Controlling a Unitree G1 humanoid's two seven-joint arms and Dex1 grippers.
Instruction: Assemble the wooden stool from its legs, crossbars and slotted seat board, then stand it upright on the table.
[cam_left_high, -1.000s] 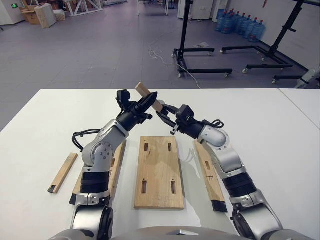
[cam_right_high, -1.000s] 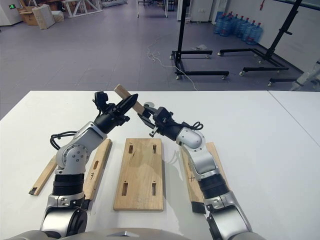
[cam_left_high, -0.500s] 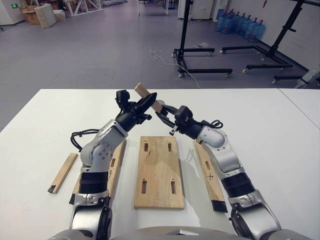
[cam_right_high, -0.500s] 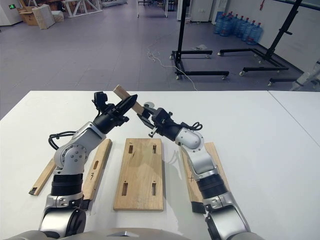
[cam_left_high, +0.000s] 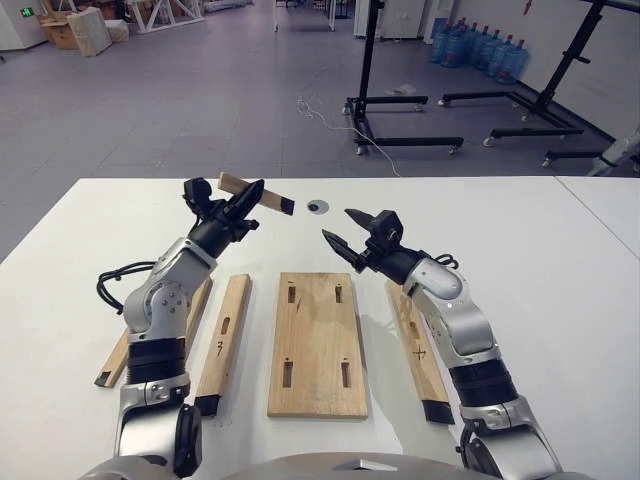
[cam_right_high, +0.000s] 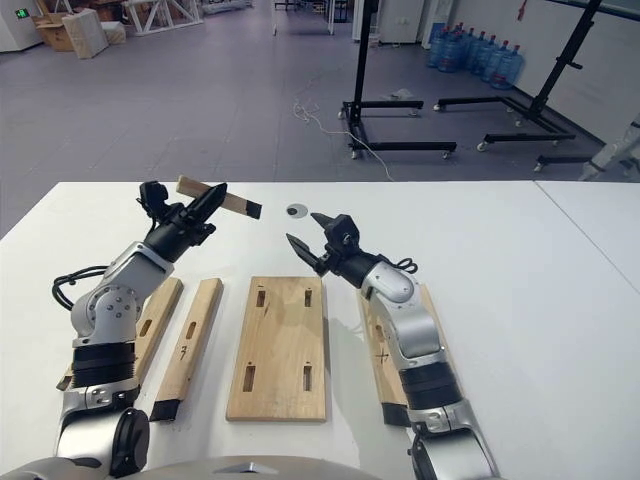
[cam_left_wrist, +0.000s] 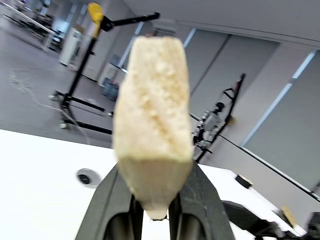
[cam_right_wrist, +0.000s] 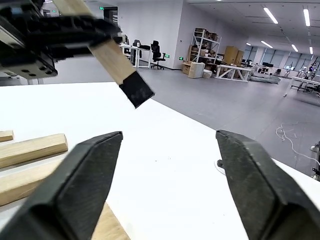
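Left fingers (cam_left_wrist: 97, 210) clamp pale wooden crossbar (cam_left_wrist: 152, 125), black-tipped far end; right fingers (cam_right_wrist: 85, 185) spread wide, empty.

4-slot seat board (cam_left_high: 317, 340) flat mid-table, legs (cam_left_high: 224, 340) alongside, black-tipped crossbar (cam_left_high: 255, 196) held aloft

On the grey floor (cam_left_high: 200, 100) stood two black wheeled stands (cam_left_high: 410, 141), side by side, with blue water bottles (cam_left_high: 490, 50) clustered behind them. A loose cable (cam_left_high: 322, 115) trailed beside the nearer stand. Pale crates (cam_left_high: 90, 28) sat far off left. A small round cap (cam_left_high: 318, 206) lay closer in.
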